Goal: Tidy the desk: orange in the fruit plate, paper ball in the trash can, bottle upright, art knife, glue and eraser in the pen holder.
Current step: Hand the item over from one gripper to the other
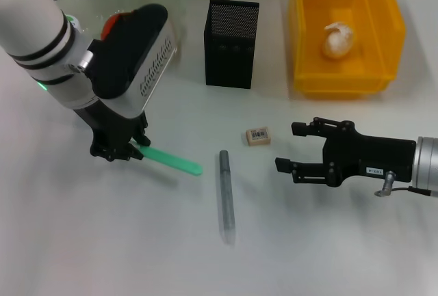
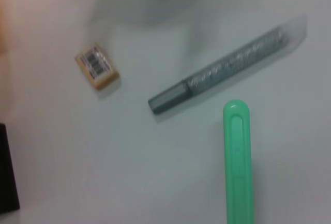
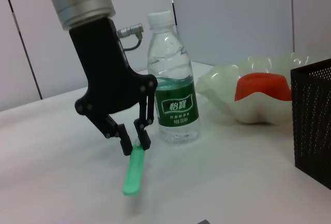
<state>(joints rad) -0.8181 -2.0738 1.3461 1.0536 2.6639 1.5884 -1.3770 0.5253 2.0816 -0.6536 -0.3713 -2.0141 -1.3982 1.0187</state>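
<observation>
Green art knife [image 1: 171, 159]: is held just above the white tabletop [image 1: 102, 241] at about 9 o'clock from the grey glue stick [image 1: 226, 197]; one end sits between the left gripper's fingers.
Left gripper [image 1: 123, 151]: low over the tabletop; fingers [image 3: 124, 144] narrowed around the knife's end, seemingly pinching it.
Right gripper [image 1: 291, 149]: hovers at 3 o'clock from the eraser [image 1: 258, 136], fingers spread wide, holding nothing.
Done so far: orange [image 3: 261, 87] in the fruit plate [image 3: 222, 87], paper ball [image 1: 339, 39] in the trash can [image 1: 345, 81], bottle [image 3: 173, 89] upright.
Step in hand: picking up the knife, by my reading.
Pen holder [image 1: 231, 35]: at 12 o'clock from the glue stick, well apart from the knife.
Next move: lift the knife clear, carry it toward 1 o'clock, tip it upright over the mesh opening. A flat, slim handle gripped by one end may swing or slip.
</observation>
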